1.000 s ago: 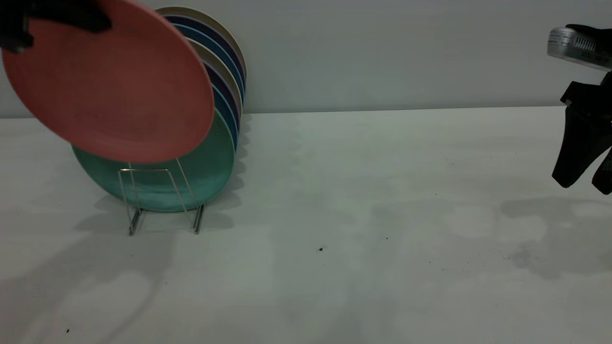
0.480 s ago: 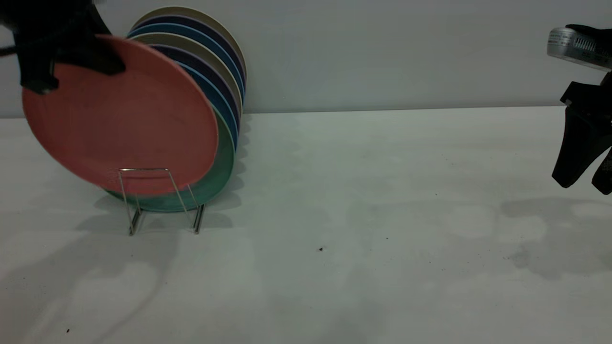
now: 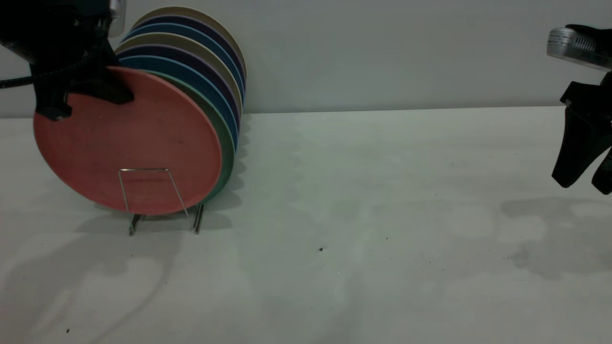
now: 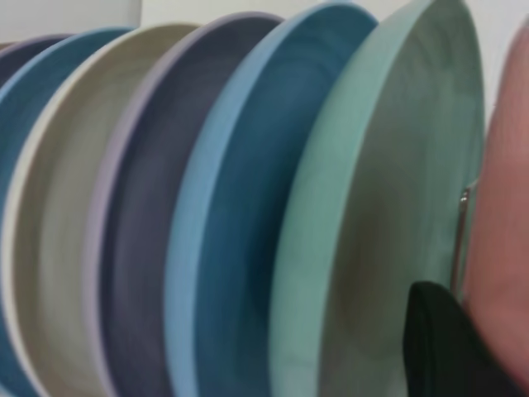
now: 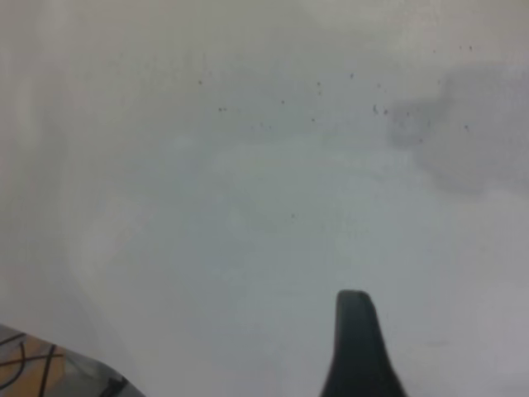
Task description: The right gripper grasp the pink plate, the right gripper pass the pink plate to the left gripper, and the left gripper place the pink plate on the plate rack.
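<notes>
The pink plate (image 3: pixel 138 143) stands on edge in the front slot of the plate rack (image 3: pixel 143 169), behind its front wire loop and leaning towards the teal-green plate (image 3: pixel 224 143). My left gripper (image 3: pixel 86 106) is starting to open at the pink plate's upper left rim. In the left wrist view one of its fingers (image 4: pixel 446 347) lies against the pink plate (image 4: pixel 506 248), next to a rack wire (image 4: pixel 461 240) and the teal-green plate (image 4: pixel 388 207). My right gripper (image 3: pixel 585 184) hangs open and empty at the far right, above the table.
Behind the teal-green plate the rack holds several more upright plates (image 3: pixel 215 71) in blue, purple and beige. The white table (image 3: pixel 358 215) runs between the rack and the right arm. A grey wall stands behind.
My left gripper has lowered the pink plate down and slightly right, from above the rack into the front slot behind the wire loop. The right arm has not moved.
</notes>
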Robot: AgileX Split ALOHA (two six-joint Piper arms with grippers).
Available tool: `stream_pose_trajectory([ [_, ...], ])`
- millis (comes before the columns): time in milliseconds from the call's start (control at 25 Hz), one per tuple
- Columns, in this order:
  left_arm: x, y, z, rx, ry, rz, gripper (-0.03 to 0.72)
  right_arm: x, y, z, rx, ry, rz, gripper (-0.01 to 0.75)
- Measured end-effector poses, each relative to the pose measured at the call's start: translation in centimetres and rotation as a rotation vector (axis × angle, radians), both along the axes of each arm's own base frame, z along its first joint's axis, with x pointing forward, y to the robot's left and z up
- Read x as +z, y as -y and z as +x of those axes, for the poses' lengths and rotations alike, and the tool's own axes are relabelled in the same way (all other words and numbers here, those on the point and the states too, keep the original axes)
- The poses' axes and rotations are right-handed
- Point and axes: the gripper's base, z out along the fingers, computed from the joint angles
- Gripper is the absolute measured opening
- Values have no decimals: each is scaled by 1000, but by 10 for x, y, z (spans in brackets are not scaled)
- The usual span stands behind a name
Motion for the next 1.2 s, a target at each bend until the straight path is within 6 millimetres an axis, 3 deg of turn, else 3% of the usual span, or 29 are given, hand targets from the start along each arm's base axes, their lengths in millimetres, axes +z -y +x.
stream_pose_trajectory([
  [160,0,0,0,0,-5,-4,368,0,0,0,0,0,0,538],
  [280,1,0,-1,0,-1,-5,444,0,0,0,0,0,0,538],
  [440,17,1,-6,-8,26,-15,466,0,0,0,0,0,0,538],
  [720,62,6,-32,-26,20,-107,470,0,0,0,-2,5,-2,538],
  [880,79,9,-43,261,-100,-400,448,0,-4,1,21,14,-18,538],
  [1080,84,-12,-49,875,-347,-844,427,12,-26,7,116,-7,-174,538],
  [1200,85,-34,-60,1094,-407,-856,427,28,-32,7,145,-71,-364,538],
])
